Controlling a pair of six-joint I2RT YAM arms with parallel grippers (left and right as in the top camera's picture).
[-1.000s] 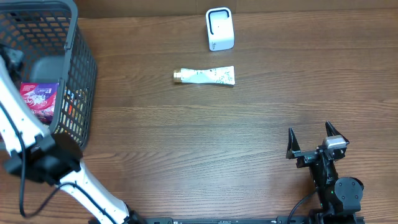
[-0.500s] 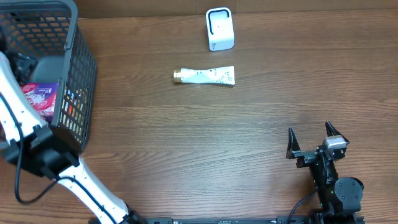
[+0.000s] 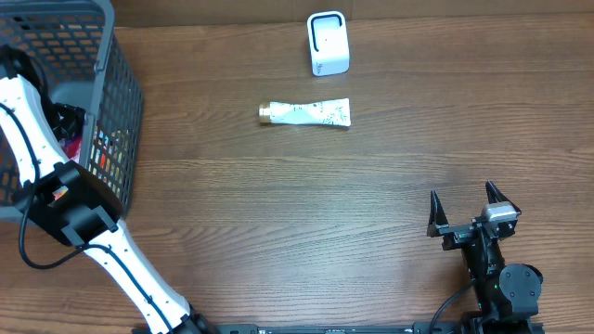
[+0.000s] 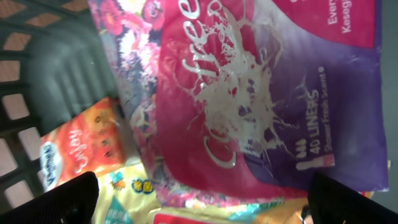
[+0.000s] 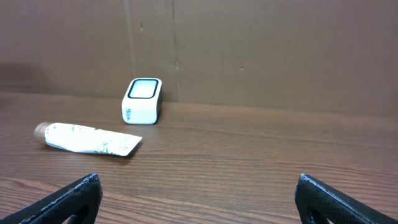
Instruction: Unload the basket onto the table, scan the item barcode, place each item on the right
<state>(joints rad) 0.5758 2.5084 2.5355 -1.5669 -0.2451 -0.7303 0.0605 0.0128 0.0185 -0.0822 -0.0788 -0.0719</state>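
Note:
My left gripper [image 4: 199, 202] is down inside the dark mesh basket [image 3: 121, 102] at the table's left end. It is open, with one black fingertip [image 4: 68, 199] in each lower corner of the left wrist view. A pink and purple liner packet [image 4: 249, 93] fills that view just ahead of the jaws, not held. The white barcode scanner [image 3: 328, 43] stands at the far centre of the table. My right gripper [image 3: 464, 199] rests open and empty at the near right.
A white tube [image 3: 306, 113] with a gold cap lies flat just in front of the scanner. An orange packet [image 4: 78, 146] and a yellow packet [image 4: 130, 199] lie under the pink one in the basket. A brown wall [image 5: 249, 50] backs the table.
My left arm has swung further into the basket and now covers most of the pink packet seen from overhead. The right arm, tube and scanner have not moved.

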